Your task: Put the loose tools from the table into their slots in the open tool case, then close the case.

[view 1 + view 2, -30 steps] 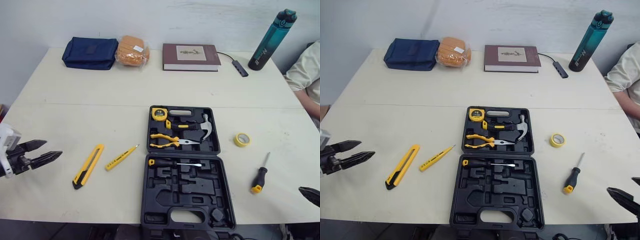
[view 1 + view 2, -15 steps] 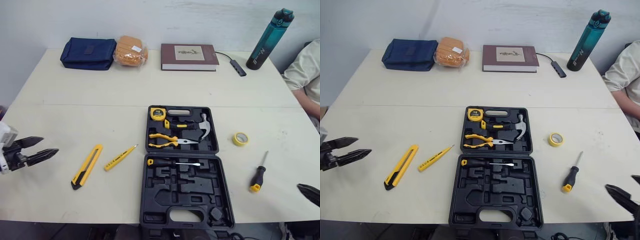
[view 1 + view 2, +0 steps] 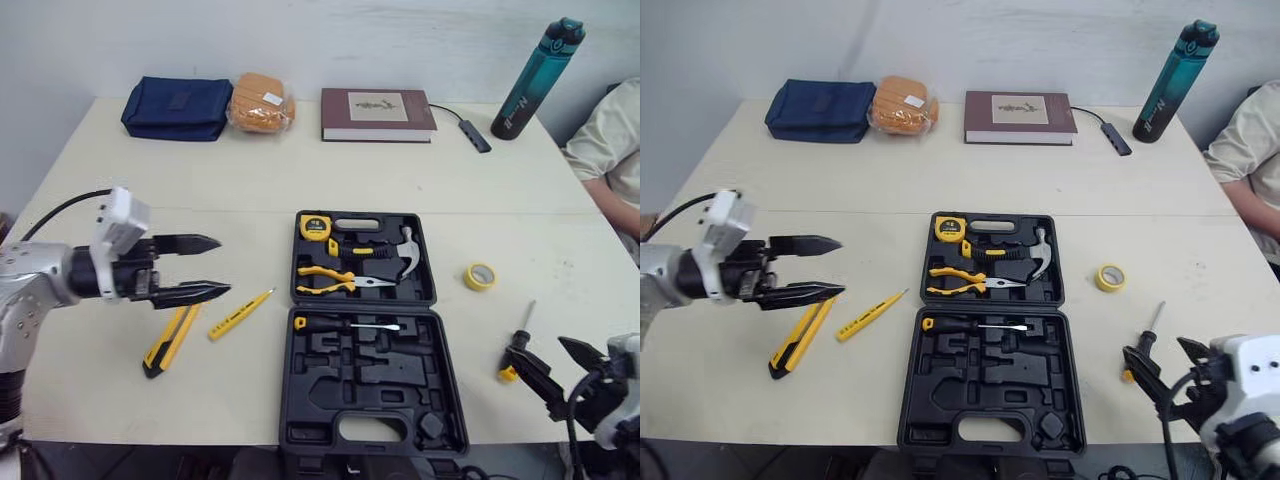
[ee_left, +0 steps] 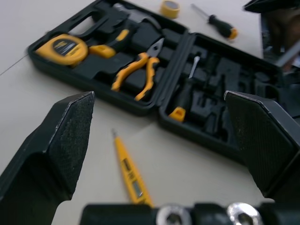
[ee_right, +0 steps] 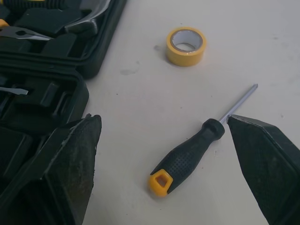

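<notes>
The black tool case (image 3: pixel 300 372) lies open at the table's middle, holding a tape measure (image 3: pixel 318 227), a hammer (image 3: pixel 408 252), pliers (image 3: pixel 345 278) and a flat screwdriver (image 3: pixel 345 325). Left of it lie a yellow utility knife (image 3: pixel 170 340) and a yellow tester pen (image 3: pixel 242 313). My left gripper (image 3: pixel 222 266) hangs open just above the knife, pointing at the case. Right of the case lie a yellow tape roll (image 3: pixel 483 276) and a black-and-yellow screwdriver (image 5: pixel 187 157). My right gripper (image 3: pixel 537 345) is open, its fingers either side of that screwdriver's handle.
Along the far edge stand a blue pouch (image 3: pixel 178 105), an orange package (image 3: pixel 262 100), a brown book (image 3: pixel 378 100), a cabled adapter (image 3: pixel 478 135) and a teal bottle (image 3: pixel 540 65). A person's sleeve (image 3: pixel 610 140) shows at the right edge.
My left gripper has swung right from the table's left edge to above the knife. My right gripper has come in from the lower right corner to the screwdriver handle.
</notes>
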`<state>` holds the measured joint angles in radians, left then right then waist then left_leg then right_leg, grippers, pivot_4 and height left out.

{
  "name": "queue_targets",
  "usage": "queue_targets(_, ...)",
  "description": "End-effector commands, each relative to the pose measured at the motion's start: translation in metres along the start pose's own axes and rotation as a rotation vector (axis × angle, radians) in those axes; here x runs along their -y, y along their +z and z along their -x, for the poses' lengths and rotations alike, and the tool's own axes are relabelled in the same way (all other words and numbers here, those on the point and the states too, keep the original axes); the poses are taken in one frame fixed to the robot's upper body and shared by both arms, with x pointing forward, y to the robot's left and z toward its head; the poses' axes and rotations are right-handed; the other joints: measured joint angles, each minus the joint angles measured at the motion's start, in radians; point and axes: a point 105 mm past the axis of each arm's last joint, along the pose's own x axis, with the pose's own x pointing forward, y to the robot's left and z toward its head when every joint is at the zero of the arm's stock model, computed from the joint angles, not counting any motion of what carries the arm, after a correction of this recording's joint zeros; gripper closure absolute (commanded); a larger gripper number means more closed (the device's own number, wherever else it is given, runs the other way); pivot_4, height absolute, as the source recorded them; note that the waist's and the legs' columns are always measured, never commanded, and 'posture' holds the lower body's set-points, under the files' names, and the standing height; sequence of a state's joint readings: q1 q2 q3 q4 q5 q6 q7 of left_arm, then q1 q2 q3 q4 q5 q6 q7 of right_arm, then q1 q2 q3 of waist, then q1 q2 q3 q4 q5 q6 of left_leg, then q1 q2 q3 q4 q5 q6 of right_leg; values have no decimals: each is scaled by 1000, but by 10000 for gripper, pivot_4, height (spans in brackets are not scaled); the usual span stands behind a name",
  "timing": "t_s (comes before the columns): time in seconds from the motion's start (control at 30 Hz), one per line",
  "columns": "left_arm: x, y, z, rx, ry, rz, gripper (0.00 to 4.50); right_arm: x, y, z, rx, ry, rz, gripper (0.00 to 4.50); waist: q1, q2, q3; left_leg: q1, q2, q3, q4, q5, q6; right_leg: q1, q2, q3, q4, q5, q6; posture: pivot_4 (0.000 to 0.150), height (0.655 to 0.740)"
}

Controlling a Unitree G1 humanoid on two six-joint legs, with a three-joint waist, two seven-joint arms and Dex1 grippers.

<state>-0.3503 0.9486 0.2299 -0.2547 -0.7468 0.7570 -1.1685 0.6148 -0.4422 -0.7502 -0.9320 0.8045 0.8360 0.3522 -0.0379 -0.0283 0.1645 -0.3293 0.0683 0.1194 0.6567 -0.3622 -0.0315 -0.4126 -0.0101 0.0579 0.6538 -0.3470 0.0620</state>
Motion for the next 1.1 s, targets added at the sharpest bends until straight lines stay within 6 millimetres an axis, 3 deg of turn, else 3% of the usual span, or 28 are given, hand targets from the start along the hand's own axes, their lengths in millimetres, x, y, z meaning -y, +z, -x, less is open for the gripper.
queue_targets(0.03, 24, 19, -22, 38, -167, -67, 356, -2, -1, -2, 30, -139, -23, 0, -3, 0, 0, 0, 0, 0, 0, 0, 0, 0, 0, 0, 0, 0, 0, 1500, 7400)
queue_targets(0.23, 42, 34, -48, 71, -319, -154, 356, -2, -11, -14, 25, -244, -99, 0, -10, 1, 0, -4, 0, 0, 6, 1, -1, -3, 1, 1, 3, 0, 0, 1500, 7400)
queue_targets(0.37, 43, 42, -62, 120, -360, -174, 356, 2, -17, -21, 14, -292, -139, 0, -10, 1, 0, -4, 0, -1, 7, 1, 0, -3, 2, 1, 4, 0, 0, 1500, 7400)
queue_targets(1.0, 54, 48, -90, 160, -492, -234, 356, 14, -35, -42, -74, -430, -197, 0, -16, 1, -1, -5, 0, -1, 8, 1, 0, -4, 2, 1, 5, 0, 0, 1500, 7400)
queue_targets(1.1, 51, 50, -92, 165, -479, -244, 0, 16, -38, -42, -72, -460, -225, 8997, -16, 1, -1, -5, 0, 0, 8, 1, 0, -4, 2, 1, 5, 0, 0, 1500, 7400)
